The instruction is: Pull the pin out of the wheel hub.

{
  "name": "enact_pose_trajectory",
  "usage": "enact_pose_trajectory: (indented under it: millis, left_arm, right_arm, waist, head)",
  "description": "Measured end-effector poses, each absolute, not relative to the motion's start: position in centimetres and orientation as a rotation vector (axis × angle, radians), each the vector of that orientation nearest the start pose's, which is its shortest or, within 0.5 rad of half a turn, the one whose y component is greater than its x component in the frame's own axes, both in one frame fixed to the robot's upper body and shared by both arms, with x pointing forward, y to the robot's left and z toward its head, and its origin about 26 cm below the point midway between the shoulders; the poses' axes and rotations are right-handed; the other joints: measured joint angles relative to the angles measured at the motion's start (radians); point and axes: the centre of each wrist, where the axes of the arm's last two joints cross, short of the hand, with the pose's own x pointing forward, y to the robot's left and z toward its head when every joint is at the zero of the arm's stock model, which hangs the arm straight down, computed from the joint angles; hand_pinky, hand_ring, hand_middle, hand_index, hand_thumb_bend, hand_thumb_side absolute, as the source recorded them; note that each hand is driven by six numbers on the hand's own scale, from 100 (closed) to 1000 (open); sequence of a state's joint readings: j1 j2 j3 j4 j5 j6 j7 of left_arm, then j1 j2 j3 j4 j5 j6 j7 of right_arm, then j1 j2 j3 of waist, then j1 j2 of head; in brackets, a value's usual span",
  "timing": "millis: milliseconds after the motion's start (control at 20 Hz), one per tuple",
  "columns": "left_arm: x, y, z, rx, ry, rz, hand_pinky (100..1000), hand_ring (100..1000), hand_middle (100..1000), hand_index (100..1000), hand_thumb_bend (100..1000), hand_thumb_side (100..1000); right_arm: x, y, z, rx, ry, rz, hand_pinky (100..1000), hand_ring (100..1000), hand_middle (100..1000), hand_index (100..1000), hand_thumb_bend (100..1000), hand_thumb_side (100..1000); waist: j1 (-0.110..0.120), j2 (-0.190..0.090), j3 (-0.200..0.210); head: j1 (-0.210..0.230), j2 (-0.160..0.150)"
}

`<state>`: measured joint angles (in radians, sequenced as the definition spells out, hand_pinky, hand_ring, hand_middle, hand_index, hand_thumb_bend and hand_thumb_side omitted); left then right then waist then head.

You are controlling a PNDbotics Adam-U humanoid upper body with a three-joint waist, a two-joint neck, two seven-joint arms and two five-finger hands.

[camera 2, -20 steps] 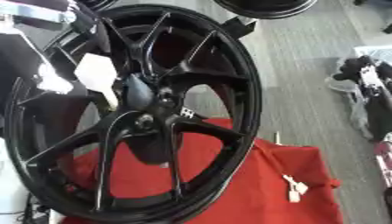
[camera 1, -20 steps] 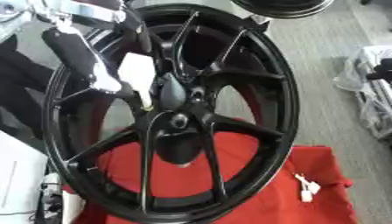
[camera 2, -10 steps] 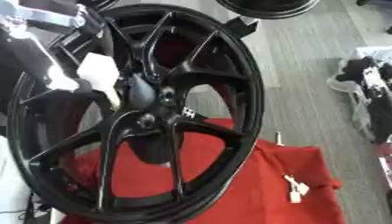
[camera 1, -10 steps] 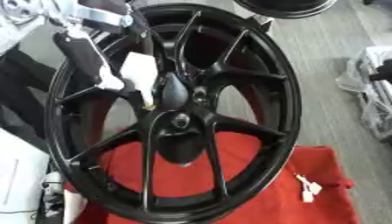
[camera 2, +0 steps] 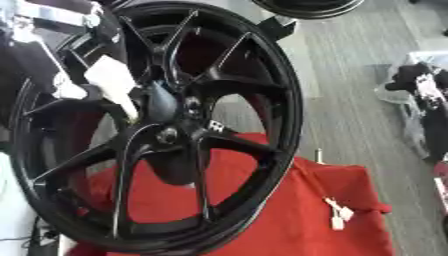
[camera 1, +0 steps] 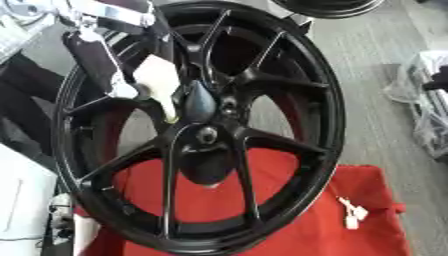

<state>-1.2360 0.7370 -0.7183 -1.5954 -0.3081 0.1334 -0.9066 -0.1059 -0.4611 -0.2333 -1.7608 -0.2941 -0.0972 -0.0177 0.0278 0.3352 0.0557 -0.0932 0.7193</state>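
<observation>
While the large glossy black multi-spoke alloy wheel (camera 1: 201,130) stands nearly upright on a red cloth (camera 1: 297,215), the robot's left hand (camera 1: 149,82) reaches in from the upper left and rests against the spokes just left of the hub (camera 1: 208,134). The hand is black with silver joints and white coverings on its fingers; those fingers (camera 1: 162,87) point down toward the hub centre and are at a sizeable white pin there, with its yellowish tip in the wheel. The grasp itself is partly hidden by the fingers. The hub sits at the middle of the wheel, where the spokes meet, with a dark pointed cone at its centre. The right hand shows in neither view. On the red cloth, near and to the right of the wheel, lies a small white tag-like object (camera 1: 352,215). Beyond the cloth is grey floor (camera 1: 367,70), with a second dark wheel (camera 1: 328,6) at the far edge and a heap of dark and white items (camera 2: 420,100) at the right.
</observation>
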Motion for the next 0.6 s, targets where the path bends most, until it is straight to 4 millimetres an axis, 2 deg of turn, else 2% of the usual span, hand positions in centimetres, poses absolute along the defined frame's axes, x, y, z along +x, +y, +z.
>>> enact_pose_trajectory:
  millis: [300,600]
  left_arm:
    - [35.8,14.3,35.2,0.557,-1.294,-2.179,757,709,592,400,222,131]
    - [33.3,16.1,37.9,0.590,-1.408,-2.144,761,710,591,363,180,131]
  right_arm:
    - [28.9,-38.3,13.3,-0.258,-2.025,0.041,946,633,588,657,100,608]
    - [28.9,-38.3,13.3,-0.263,-2.022,0.041,946,633,588,657,100,608]
  waist:
    - [0.000,0.000,0.000]
    - [0.000,0.000,0.001]
  head:
    - [0.000,0.000]
    - [-0.001,0.001]
